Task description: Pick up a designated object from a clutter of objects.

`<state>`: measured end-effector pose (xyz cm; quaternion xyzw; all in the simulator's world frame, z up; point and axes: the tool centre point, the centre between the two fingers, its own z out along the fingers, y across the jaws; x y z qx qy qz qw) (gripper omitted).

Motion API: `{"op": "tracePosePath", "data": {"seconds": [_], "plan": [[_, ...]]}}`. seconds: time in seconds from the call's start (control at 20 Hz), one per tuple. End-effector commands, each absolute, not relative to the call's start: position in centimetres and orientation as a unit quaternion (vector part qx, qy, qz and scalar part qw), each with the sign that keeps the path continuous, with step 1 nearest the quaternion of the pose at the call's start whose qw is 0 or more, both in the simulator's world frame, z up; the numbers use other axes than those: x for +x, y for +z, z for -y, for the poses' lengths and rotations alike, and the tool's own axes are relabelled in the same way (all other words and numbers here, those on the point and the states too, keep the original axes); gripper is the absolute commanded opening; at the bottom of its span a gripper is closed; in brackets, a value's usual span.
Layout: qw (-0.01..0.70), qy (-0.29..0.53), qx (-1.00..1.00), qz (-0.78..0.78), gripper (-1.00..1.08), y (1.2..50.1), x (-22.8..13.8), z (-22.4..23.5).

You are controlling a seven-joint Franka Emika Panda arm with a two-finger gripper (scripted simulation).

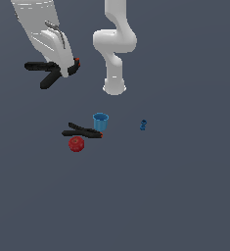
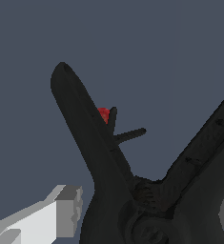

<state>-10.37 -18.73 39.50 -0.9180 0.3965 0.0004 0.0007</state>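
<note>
The designated object, a small black spring clamp with two splayed handles and a red-orange jaw tip, hangs in the air at the exterior view's upper left. My gripper is shut on it near its pivot. In the wrist view the clamp's handles fill the frame in a wide V, with a white fingertip on one side of the gripper. The rest of the clutter of objects lies below on the floor: a blue cup, a longer black clamp, a red fruit and a tiny blue piece.
The arm's white base stands behind the cup. Far below in the wrist view, the red fruit and the longer clamp show between the held handles. The floor is plain dark grey.
</note>
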Motion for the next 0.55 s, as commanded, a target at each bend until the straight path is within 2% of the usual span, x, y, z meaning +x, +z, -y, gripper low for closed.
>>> {"op": "tracePosePath", "data": {"seconds": [0.0, 0.5], "plan": [[0.000, 0.000, -0.918, -0.396, -1.00, 40.7, -10.3, 19.7], [0.000, 0.000, -0.918, -0.396, -1.00, 42.4, -10.1, 21.3]]}}
